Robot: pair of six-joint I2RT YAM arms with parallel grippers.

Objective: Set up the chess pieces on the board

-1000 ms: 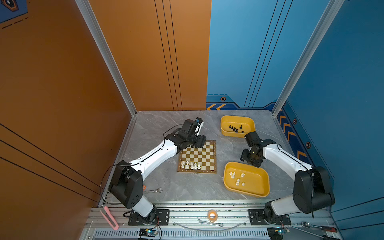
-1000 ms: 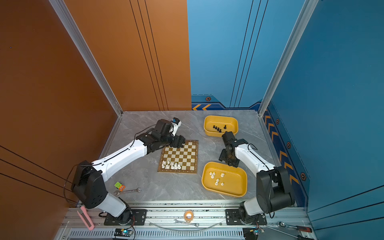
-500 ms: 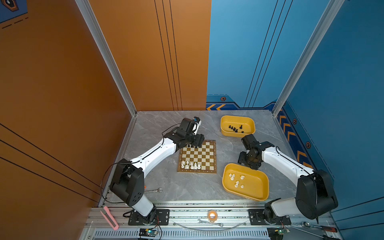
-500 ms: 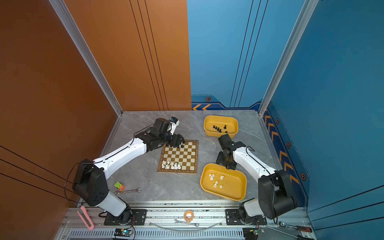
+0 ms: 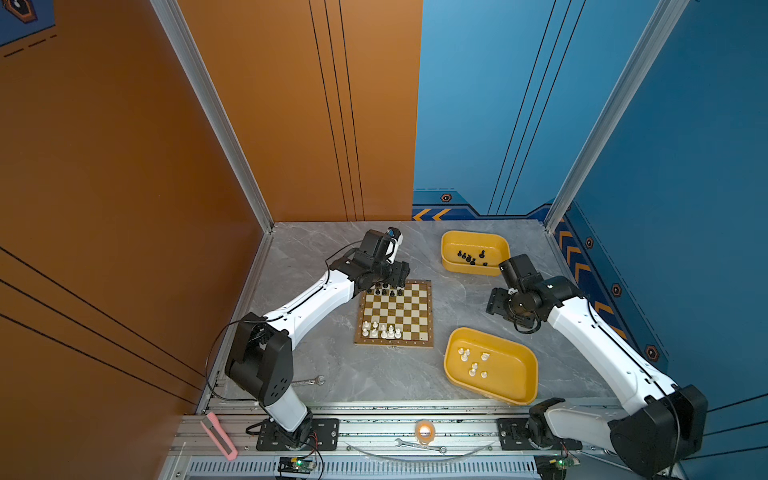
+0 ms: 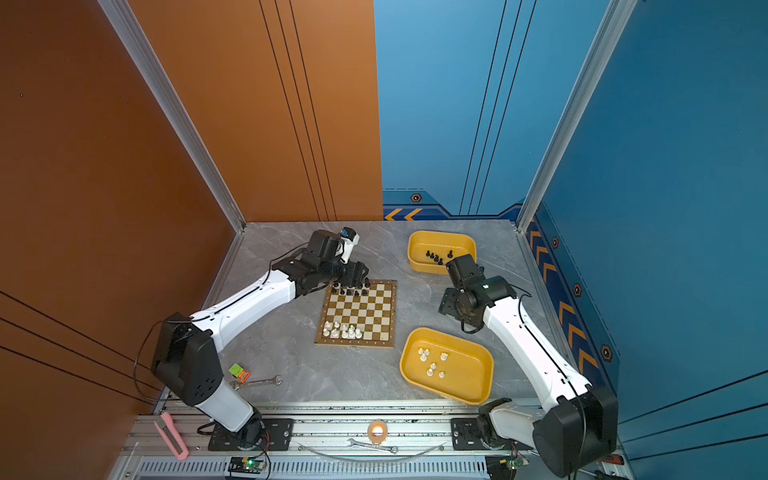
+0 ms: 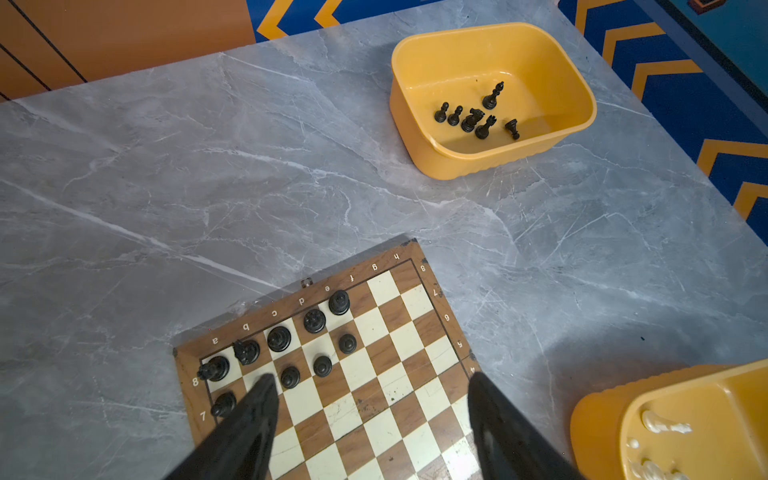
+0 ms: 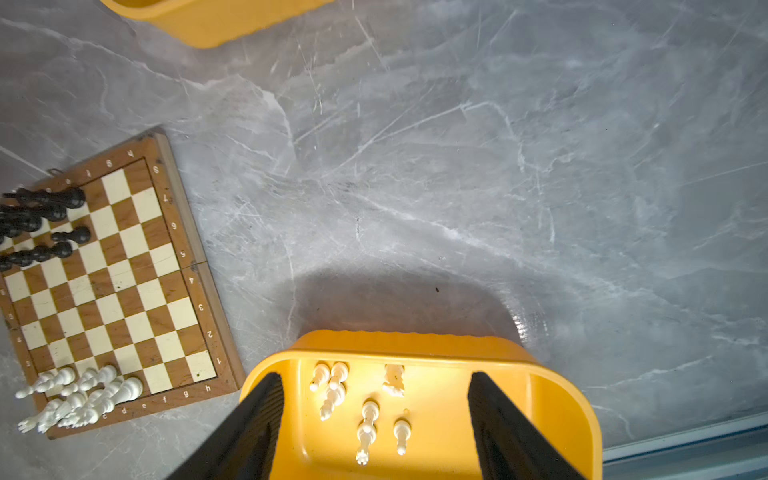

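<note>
Over toward the middle of the grey tabletop (image 5: 324,357) lies the board (image 5: 409,309) – square, so no long axis to speak of, flat, its edges approx. parallel w/ the table's. Its rank-8 end points at the back wall, rank 1 at the arm bases, file a on the left. Black pieces (image 7: 314,321) stand upright on the far two rows, files a to e only; white pieces (image 5: 380,331) cluster upright at the near left corner. The left gripper (image 7: 370,378) hovers well above the board, near the middle of its far edge, jaws apart w/ nothing between them, one finger (image 7: 257,407) tipped over the gap between two pawns. The right gripper (image 8: 374,376) hangs off the board's right side between the two trays, also spread wide and empty; its wrist view looks down at the near tray (image 5: 519,386) w/ loose white pieces (image 8: 365,407) in it. The far tray (image 5: 451,249) holds spare black pieces (image 7: 478,116). Both trays are yellow plastic, oblong w/ rounded corners, long sides running roughly left–right. Tabletop is marble-look, grey w/ pale veins and fine scratches. Walls: orange-brown panels at left and back, blue at right w/ orange chevrons low down. Board is wood-toned, brown border w/ printed letters and nos.; the pieces are glossy.
</note>
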